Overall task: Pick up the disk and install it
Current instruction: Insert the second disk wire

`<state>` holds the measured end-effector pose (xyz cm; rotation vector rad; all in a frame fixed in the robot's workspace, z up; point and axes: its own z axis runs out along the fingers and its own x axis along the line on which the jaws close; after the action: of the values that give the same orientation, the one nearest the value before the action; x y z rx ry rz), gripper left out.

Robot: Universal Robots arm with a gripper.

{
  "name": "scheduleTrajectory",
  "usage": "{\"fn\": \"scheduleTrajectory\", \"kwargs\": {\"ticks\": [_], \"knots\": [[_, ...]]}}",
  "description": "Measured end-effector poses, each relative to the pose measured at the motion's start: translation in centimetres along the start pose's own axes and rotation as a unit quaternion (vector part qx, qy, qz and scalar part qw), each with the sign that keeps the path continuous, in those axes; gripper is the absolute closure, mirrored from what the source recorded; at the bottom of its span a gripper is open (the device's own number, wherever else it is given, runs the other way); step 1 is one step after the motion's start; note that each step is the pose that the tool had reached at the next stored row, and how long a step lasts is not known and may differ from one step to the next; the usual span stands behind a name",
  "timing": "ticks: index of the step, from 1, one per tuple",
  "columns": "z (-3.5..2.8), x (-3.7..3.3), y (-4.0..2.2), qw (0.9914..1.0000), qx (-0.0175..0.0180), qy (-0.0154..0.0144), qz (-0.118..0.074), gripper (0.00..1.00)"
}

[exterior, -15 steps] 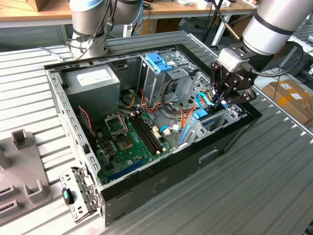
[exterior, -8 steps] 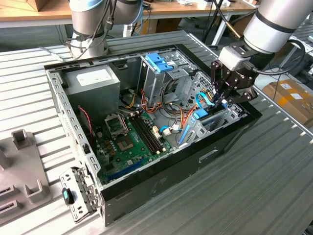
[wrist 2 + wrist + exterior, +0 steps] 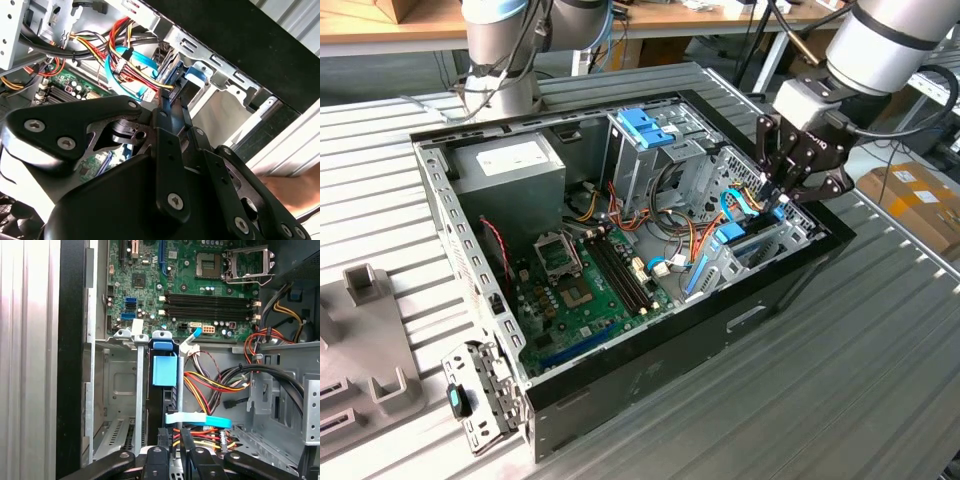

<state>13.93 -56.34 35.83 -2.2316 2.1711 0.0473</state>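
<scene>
Scene: an open computer case (image 3: 790, 262) lies on its side on the slatted bench (image 3: 880, 380), motherboard (image 3: 582, 290) exposed.
Hand: the hand (image 3: 782, 196) reaches into the drive bay at the case's end on the exterior view's right; its fingers (image 3: 176, 440) stand close together on a thin edge.
Disk: the disk (image 3: 165, 371), edge-on with blue rails, stands in the bay slot.
Progress: judged picked up and largely inserted; full seating cannot be confirmed.
</scene>
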Motion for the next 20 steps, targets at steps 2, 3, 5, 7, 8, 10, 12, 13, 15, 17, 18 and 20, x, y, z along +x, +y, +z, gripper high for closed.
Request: {"fn": "scheduleTrajectory", "kwargs": {"ticks": [2,3,5,7,8,10,12,13,15,17,18,20], "knots": [[-0.18,0.0,0.0,1.0,0.0,-0.0001,0.0,0.76],[-0.23,-0.01,0.0,1.0,0.0,-0.0001,0.0,0.76],[-0.29,-0.02,0.0,1.0,0.0,-0.0001,0.0,0.76],[-0.3,-0.02,0.11,1.0,0.0003,-0.0001,-0.001,0.76],[-0.3,-0.02,0.19,1.0,0.0006,0.0,-0.001,0.76],[-0.3,-0.02,0.36,1.0,0.0011,0.0,-0.002,0.76],[-0.3,-0.02,0.37,1.0,0.0011,0.0,-0.002,0.76],[-0.39,-0.03,0.37,1.0,0.0011,0.0001,-0.002,0.76],[-0.69,-0.04,0.37,1.0,0.0011,0.0,-0.002,0.76],[-0.87,-0.05,0.37,1.0,0.0011,-0.0001,-0.002,0.76],[-0.87,-0.05,0.37,1.0,0.001,-0.0001,-0.002,0.76],[-0.92,-0.05,0.37,1.0,0.0011,0.0,-0.002,0.76]]}}
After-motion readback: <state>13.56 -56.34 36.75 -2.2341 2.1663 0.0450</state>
